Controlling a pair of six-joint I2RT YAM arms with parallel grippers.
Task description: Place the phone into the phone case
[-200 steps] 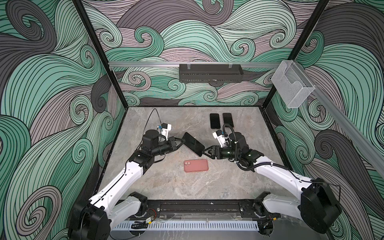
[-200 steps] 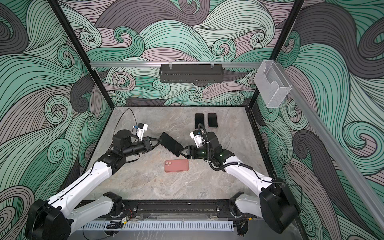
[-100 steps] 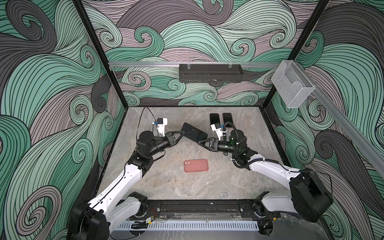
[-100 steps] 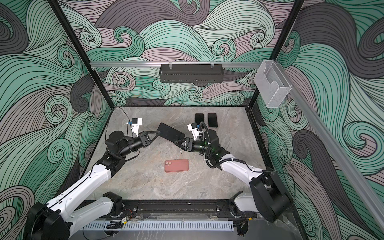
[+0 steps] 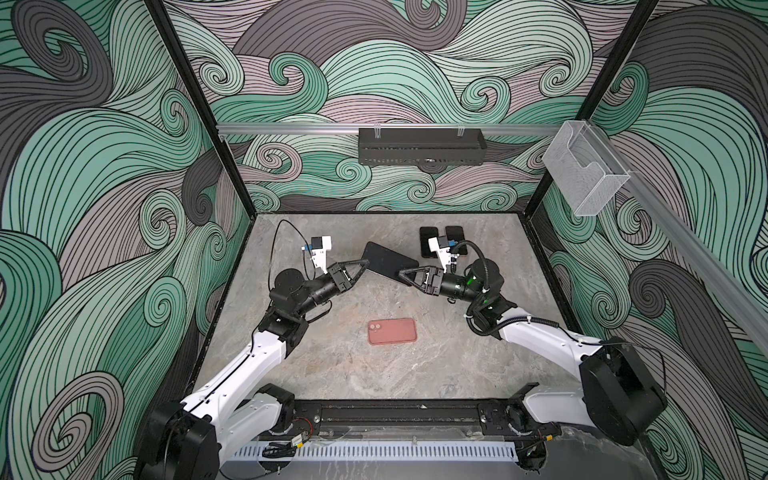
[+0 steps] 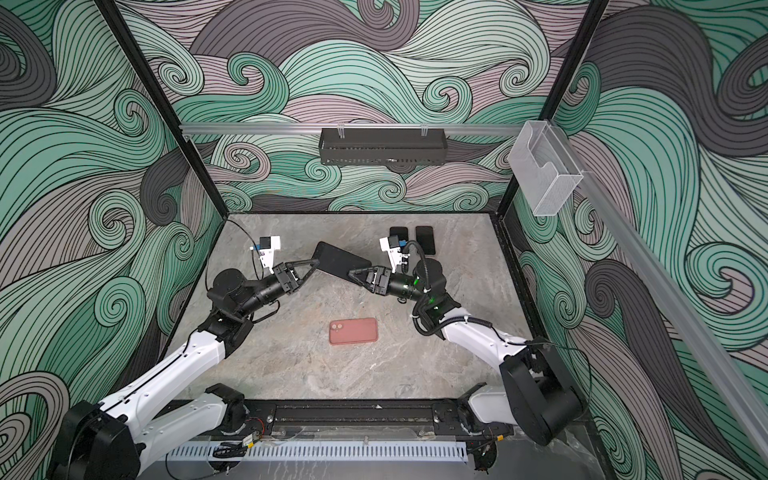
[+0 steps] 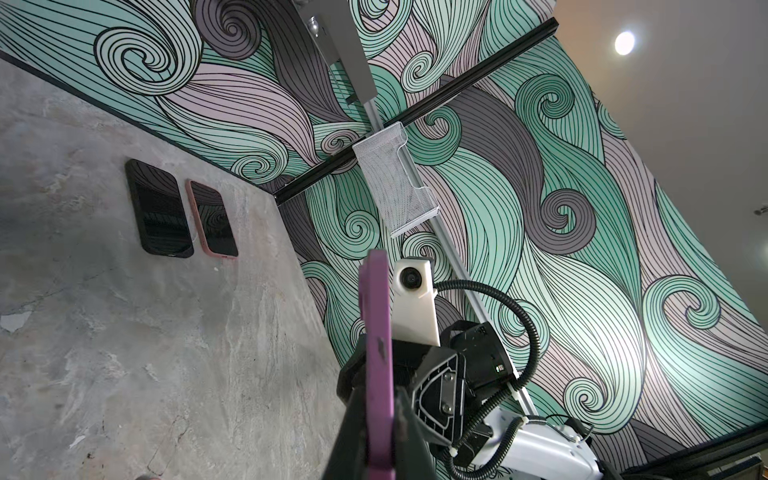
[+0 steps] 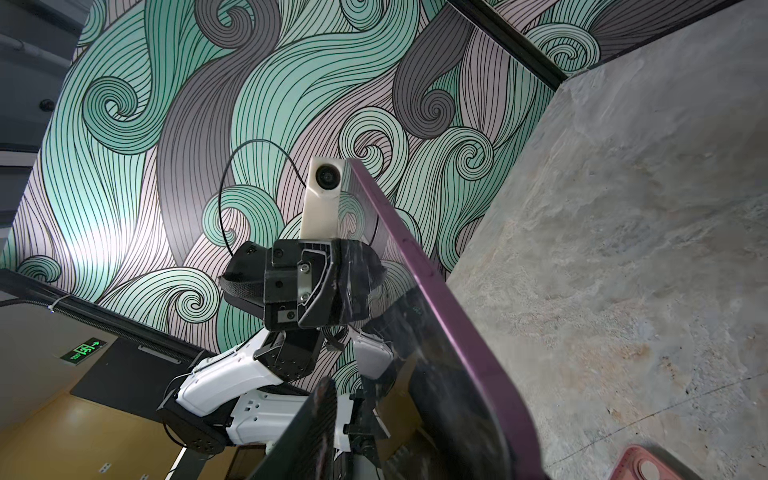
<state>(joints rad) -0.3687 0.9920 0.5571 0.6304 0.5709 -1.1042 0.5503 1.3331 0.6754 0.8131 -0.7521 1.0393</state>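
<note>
1. The left gripper pinches one end of the phone and holds it tilted in the air. The right gripper is spread around the opposite end, with one finger visibly off the glass.
2. The case lies flat on the worktop, below both grippers and nearer their bases. We cannot tell whether its open side faces up.
3. We judge the handover risky. If the left gripper lets go before the right clamps, the phone drops. A corner-only hold on smooth glass could pivot or slip.
4. Two spare phones lie just behind the right gripper, where a swing could knock them.
5. Count: two grippers, three phones, one case.
</note>
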